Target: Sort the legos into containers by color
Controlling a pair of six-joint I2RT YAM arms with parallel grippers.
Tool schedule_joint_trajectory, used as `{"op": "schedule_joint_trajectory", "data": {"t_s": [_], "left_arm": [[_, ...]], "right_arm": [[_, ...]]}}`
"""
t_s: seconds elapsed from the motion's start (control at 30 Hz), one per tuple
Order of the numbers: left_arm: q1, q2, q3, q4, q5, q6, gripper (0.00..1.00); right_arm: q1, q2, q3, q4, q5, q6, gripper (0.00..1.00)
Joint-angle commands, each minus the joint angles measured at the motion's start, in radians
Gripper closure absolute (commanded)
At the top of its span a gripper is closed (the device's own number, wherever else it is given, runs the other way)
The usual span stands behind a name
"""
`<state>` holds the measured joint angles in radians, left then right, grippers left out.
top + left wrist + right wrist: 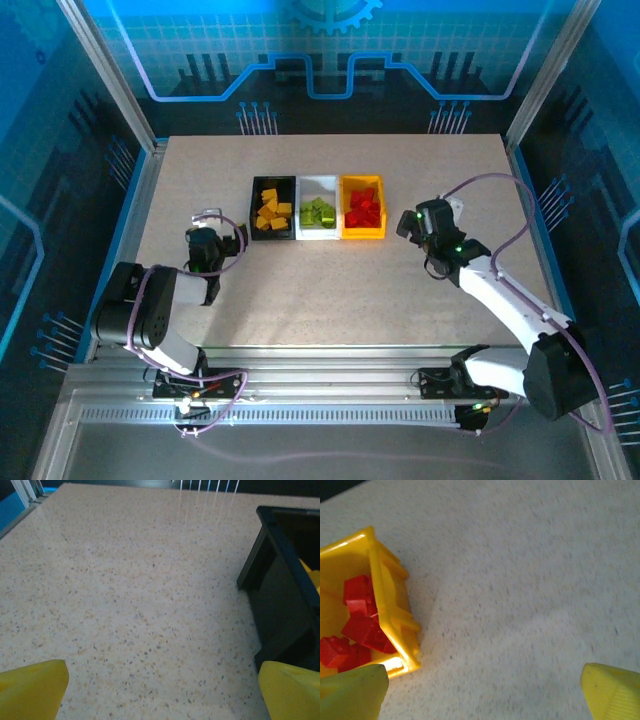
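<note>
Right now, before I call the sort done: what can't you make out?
- Top external: legos too small to count; piled ones cover each other.
- Left wrist: black bin cut off by the right edge; its wall hides nearly all its orange-yellow bricks.
- Right wrist: yellow bin cut off by the left edge, blurred; the red bricks partly out of frame.
</note>
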<state>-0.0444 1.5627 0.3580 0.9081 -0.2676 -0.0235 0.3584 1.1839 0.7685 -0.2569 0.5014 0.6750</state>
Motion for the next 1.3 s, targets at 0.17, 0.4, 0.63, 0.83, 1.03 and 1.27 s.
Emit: {"op": "schedule_joint_trajectory", "data": {"t_s": [0.17,0.4,0.63,0.83,1.03,1.27], "left_arm": [[0.012,-0.006,0.004,0.06,0.005,-0.004,0.01],[0.013,-0.007,0.006,0.056,0.007,-0.006,0.01],[0.013,-0.007,0.003,0.061,0.008,-0.003,0.01],[0.011,-0.005,0.006,0.056,0.014,0.0,0.01],[0.011,-0.005,0.005,0.055,0.015,0.0,0.01],[0.011,-0.005,0.006,0.055,0.015,0.0,0.01]], "right_arm": [[-0.07,0.01,-0.187,0.489,0.178,-0.479,0.0],[-0.194,0.097,-0.332,0.778,-0.003,-0.559,0.0],[-0.303,0.24,-0.353,0.97,-0.203,-0.577,0.0],[-0.274,0.32,-0.356,1.048,-0.296,-0.654,0.0],[-0.274,0.319,-0.353,1.043,-0.291,-0.652,0.0],[-0.272,0.318,-0.354,1.042,-0.292,-0.652,0.0]]}}
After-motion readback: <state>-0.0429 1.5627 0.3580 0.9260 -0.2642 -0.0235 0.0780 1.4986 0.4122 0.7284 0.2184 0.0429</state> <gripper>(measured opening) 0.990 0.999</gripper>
